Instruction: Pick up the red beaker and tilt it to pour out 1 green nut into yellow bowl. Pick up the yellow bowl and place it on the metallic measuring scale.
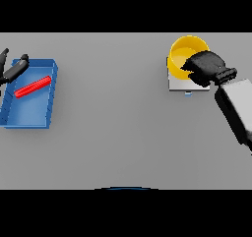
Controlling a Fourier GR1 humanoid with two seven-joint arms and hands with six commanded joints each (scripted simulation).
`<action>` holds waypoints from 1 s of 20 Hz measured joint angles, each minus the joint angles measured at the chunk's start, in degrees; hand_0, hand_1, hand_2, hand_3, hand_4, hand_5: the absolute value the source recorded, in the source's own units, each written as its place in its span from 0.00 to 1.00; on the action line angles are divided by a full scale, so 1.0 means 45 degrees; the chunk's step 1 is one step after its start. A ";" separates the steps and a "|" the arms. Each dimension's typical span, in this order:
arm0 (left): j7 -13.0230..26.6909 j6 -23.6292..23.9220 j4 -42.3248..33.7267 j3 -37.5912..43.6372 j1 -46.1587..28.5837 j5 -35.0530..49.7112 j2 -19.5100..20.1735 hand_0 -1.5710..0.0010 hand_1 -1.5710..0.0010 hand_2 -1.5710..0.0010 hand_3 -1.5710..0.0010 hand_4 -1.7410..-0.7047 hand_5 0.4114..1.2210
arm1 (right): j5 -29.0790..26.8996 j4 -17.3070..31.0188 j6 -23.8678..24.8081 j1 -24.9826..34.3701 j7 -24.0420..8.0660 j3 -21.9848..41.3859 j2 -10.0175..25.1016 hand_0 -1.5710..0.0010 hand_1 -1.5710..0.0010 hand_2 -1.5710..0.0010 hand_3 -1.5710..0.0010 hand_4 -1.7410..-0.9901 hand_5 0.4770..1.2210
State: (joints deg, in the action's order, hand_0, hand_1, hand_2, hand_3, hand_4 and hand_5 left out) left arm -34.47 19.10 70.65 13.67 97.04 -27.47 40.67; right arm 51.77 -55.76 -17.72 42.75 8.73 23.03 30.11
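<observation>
The yellow bowl [183, 54] is held just above the metallic measuring scale [179, 85] at the table's far right. My right hand [206, 68] covers the bowl's near right rim, its fingers curled round that rim. The red beaker [33, 87] lies on its side inside a blue tray [29, 118] at the far left. My left hand [14, 69] shows at the left edge, over the tray's far left corner, fingers straight and apart from the beaker. I cannot see any green nut; the bowl's inside is partly hidden by my right hand.
The blue tray occupies the left side of the grey table [118, 123]. A small blue mark [188, 94] shows on the scale's front edge. My right forearm [237, 108] runs from the right edge up to the bowl.
</observation>
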 measured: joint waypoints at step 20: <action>0.0219 -0.0133 -0.0317 0.0126 -0.0220 0.0003 -0.0196 1.00 1.00 1.00 1.00 0.98 0.37 | -0.0312 0.2912 -0.0582 0.0491 0.0494 -0.1017 -0.0666 0.81 0.70 0.62 0.64 0.30 0.57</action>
State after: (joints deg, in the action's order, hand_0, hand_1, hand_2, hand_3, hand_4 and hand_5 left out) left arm -33.48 18.50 69.22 14.24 96.05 -27.46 39.79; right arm 50.37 -42.65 -20.34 44.96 10.95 18.46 27.11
